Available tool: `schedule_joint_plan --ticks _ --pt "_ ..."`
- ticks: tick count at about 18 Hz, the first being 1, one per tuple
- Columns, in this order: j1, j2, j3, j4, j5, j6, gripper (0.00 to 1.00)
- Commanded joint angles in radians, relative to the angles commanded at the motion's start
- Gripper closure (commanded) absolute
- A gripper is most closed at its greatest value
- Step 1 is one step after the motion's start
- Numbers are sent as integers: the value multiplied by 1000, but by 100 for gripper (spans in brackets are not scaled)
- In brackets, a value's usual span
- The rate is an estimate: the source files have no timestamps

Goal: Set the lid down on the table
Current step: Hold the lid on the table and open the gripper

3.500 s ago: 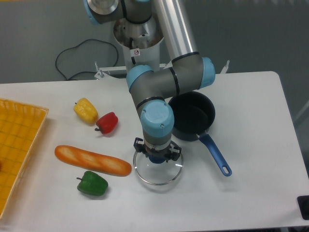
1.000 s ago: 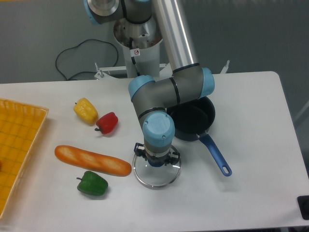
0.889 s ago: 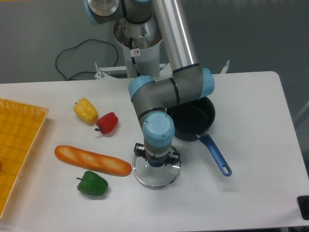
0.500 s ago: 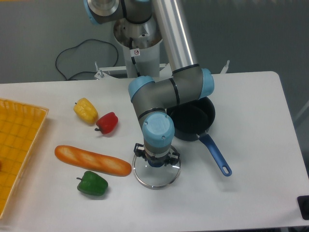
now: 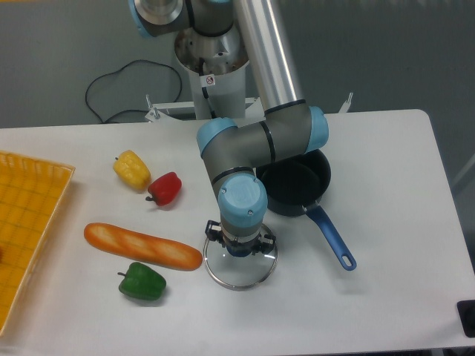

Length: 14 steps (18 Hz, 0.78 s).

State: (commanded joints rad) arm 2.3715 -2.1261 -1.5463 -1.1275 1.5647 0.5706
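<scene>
Glass lid (image 5: 239, 268) set low on the white table (image 5: 386, 185), beside the pot (image 5: 295, 185)
Gripper (image 5: 240, 246) sits over its knob; the wrist hides whether the fingers grip it, likely awaiting release

Silver-grey tubular arm segments, light blue round joint caps, dark grey joint housings, small red-and-white sticker on base column, black fingers (image 5: 239, 245) assembly

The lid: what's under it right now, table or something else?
Through the glass of the lid only bare white table shows, beside the bread. The gripper covers its centre knob, so contact with the table cannot be confirmed.
</scene>
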Motion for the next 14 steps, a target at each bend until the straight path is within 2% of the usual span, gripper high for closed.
schedule_joint_plan --ticks 14 --pt "0 0 -2 2 0 2 44"
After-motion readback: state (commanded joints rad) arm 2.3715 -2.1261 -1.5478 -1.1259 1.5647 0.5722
